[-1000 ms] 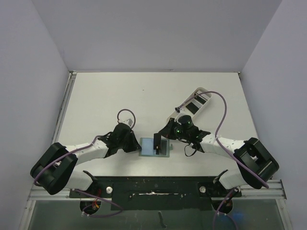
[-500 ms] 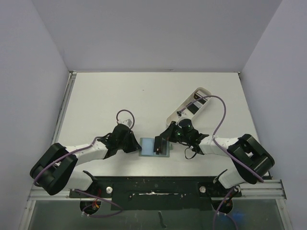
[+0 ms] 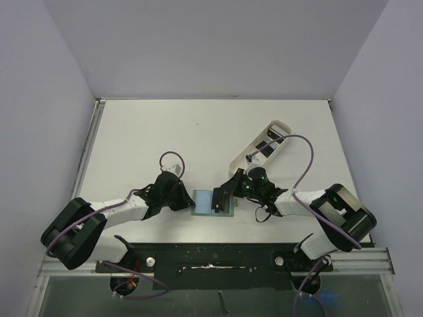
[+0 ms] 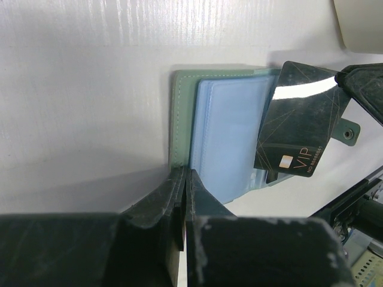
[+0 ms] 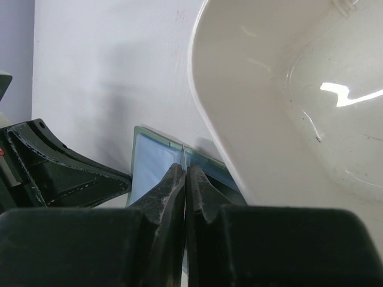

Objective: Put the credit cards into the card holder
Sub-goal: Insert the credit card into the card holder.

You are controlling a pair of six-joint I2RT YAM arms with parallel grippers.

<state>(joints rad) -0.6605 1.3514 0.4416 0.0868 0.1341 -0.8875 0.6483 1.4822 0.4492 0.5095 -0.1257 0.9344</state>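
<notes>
Black left end effector closed tight, tips touching left edge of grey-green card holder, spread open on white counter with blue pockets up. Over holder's right half, tilted black credit card clamped in right end effector. Farther right, white tray holding further credit cards.
</notes>
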